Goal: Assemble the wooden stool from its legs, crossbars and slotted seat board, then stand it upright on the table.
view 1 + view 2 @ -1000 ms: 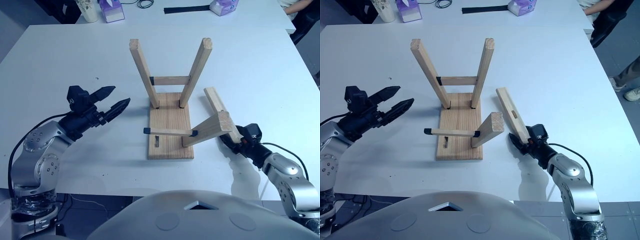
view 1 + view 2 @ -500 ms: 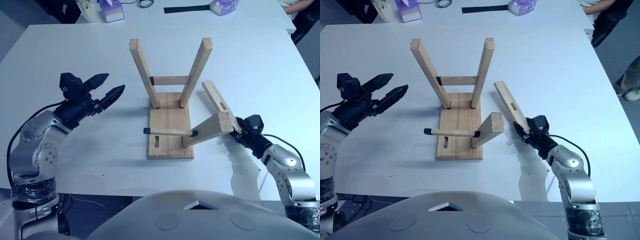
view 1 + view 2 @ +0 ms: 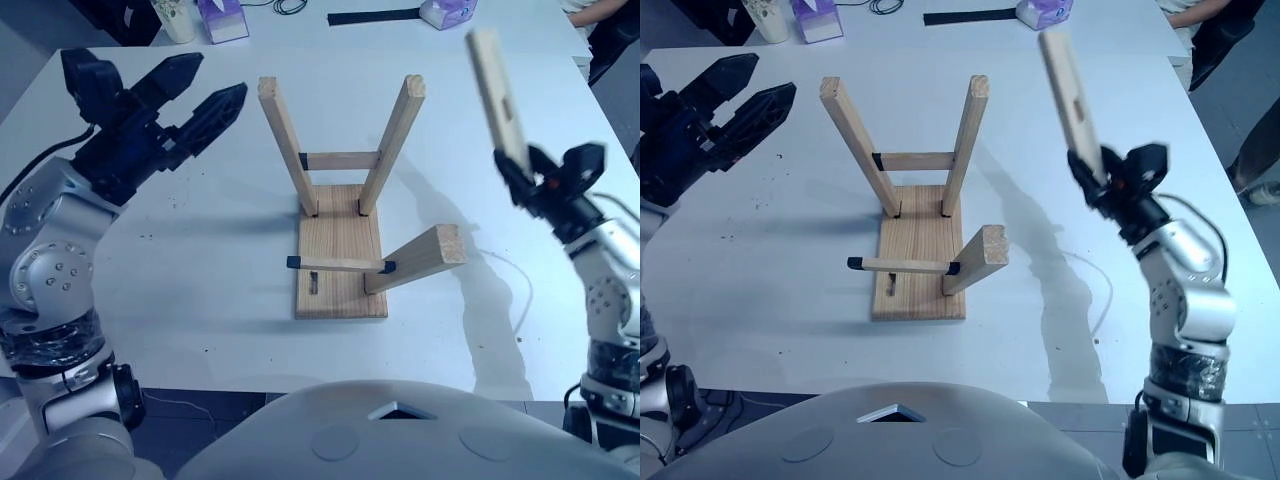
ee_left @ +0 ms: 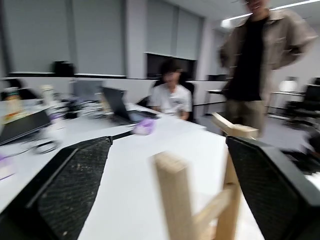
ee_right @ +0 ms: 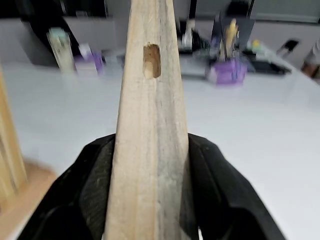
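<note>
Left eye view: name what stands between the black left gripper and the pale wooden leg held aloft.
Two upright wooden stool legs joined by a dark-tipped crossbar, rising from the slotted seat board; both eye views show it.

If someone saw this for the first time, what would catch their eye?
Probably the half-built stool, upside down mid-table: two legs stand up from the seat board, joined by a crossbar, and a third leg also stands up from the board. On the right, the right gripper holds a fourth leg nearly upright in the air. On the left, the left gripper hangs open above the table.
</note>
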Tool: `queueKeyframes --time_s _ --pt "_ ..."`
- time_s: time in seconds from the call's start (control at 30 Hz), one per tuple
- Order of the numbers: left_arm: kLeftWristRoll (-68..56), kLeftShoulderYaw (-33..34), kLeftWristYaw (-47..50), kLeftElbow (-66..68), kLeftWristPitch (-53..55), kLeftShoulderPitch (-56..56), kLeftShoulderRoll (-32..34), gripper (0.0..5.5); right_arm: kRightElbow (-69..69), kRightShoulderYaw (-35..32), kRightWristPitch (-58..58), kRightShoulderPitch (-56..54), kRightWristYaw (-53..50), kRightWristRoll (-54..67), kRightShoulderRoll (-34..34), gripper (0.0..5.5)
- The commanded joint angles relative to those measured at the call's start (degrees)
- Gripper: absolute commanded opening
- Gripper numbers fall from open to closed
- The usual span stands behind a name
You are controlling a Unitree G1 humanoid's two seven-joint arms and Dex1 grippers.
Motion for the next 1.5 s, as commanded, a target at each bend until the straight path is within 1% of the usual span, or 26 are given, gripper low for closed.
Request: queueKeyframes --time_s 0.03,0.07,0.1,0.2,0.33,0.4,0.5,0.6,0.97,1.0,1.07,1.23,1.27,1.3,1.4,1.5 --pt "-6.6 -5.17 0.63 1.79 3.89 -10.84 -2.65 4.64 -3.98 -1.25 6.54 -11.62 4.82 13.4 -3.9 2.04" --pt "-7.26 -7.03 -0.1 2.23 4.47 -12.64 -3.47 4.64 -4.27 -0.35 8.4 -13.88 6.5 16.28 -4.82 2.04" --pt "-7.1 -8.74 -0.66 2.56 4.61 -13.99 -4.29 4.45 -4.34 0.82 10.06 -15.96 8.19 18.39 -5.61 2.04" --pt "-5.79 -13.17 -1.99 4.33 5.22 -17.35 -6.12 4.16 -4.38 5.52 13.26 -19.54 15.34 20.49 -8.81 2.04" --pt "-6.85 -15.49 -4.57 6.17 6.29 -19.89 -7.56 4.13 -3.81 10.01 16.71 -22.32 24.24 22.31 -12.55 2.04" --pt "-8.72 -16.22 -8.74 5.34 7.18 -19.44 -7.04 4.13 -3.83 11.25 17.33 -22.24 27.68 22.21 -14.05 2.04" --pt "-8.99 -17.27 -12.61 4.64 7.72 -18.55 -6.85 4.13 -3.6 12.38 17.51 -22.09 29.92 22.05 -14.29 2.04" --pt "-8.89 -17.48 -13.8 4.46 7.79 -18.56 -7.16 4.13 -4.19 13.12 18.01 -21.97 30.82 22.4 -14.01 2.04" --pt "-8.37 -17.84 -14.5 4.22 7.83 -18.79 -7.61 4.13 -4.57 14.36 18.6 -22.27 32.57 22.05 -14.42 2.04" --pt "-7.88 -18.13 -14.87 4.16 7.73 -18.65 -7.4 3.93 -4.6 14.37 18.69 -22.22 32.57 22.13 -14.44 2.04" --pt "-6.67 -18.74 -15.45 4.18 7.55 -18.58 -6.98 3.72 -5.03 14.55 18.98 -21.78 32.79 22.23 -14.72 2.04" --pt "-6.23 -19.4 -16.64 3.75 7.87 -18.65 -6.87 2.87 -5.87 15.45 18.99 -20.72 33.38 21.32 -15.11 2.04" --pt "-6.2 -19.54 -16.85 3.73 7.95 -18.7 -6.85 2.78 -5.98 15.6 18.88 -20.57 33.35 21.11 -15.17 2.04" --pt "-6.05 -19.7 -17.1 3.76 7.98 -18.71 -6.77 2.52 -6.13 15.7 18.8 -20.44 33.35 20.98 -15.27 2.04" --pt "-5.13 -19.97 -17.93 4.23 7.83 -18.69 -6.28 2.03 -6.25 15.77 18.71 -20.46 33.45 20.64 -15.55 2.04" --pt "-3.55 -19.88 -18.69 5.01 7.23 -18.47 -5.42 2.03 -5.52 15.87 18.02 -20.92 33.89 19.29 -16.26 2.04"
